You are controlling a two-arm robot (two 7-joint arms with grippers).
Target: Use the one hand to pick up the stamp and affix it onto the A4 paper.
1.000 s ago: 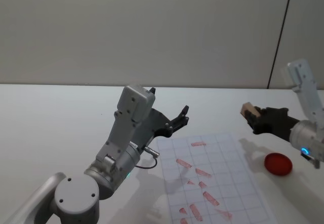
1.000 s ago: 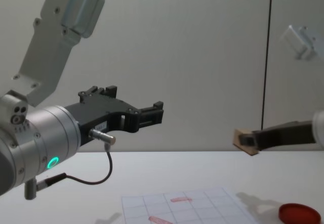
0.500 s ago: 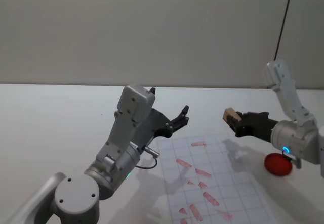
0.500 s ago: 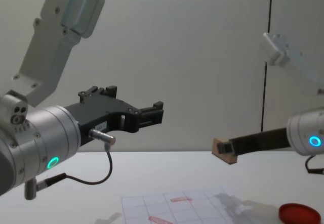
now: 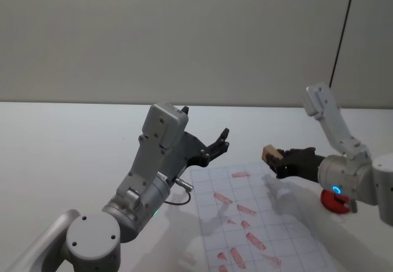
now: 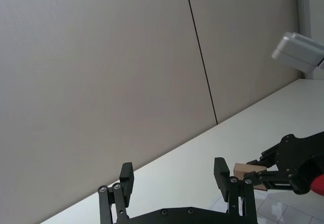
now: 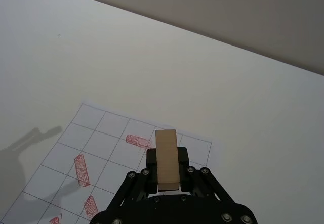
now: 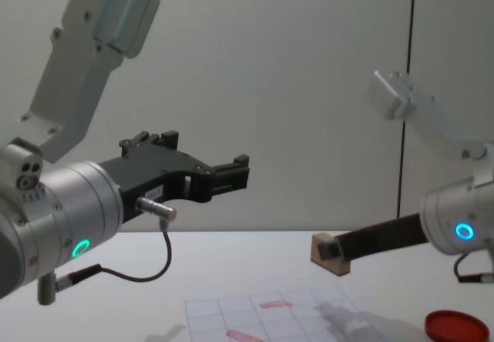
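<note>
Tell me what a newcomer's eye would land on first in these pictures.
The right gripper, blue ring lit, holds the tan stamp in the air over the far right corner of the A4 paper, jaws shut on it. The left gripper hangs raised beside the paper with jaws open, and a red ink pad lies right of the paper.

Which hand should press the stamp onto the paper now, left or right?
Right. The right hand holds the stamp above the far end of the A4 paper; the left hand hangs open and empty.

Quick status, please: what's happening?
Right gripper shut on stamp, hovering over far edge of A4 paper. Left gripper open, raised, idle. Nothing blocking.
</note>
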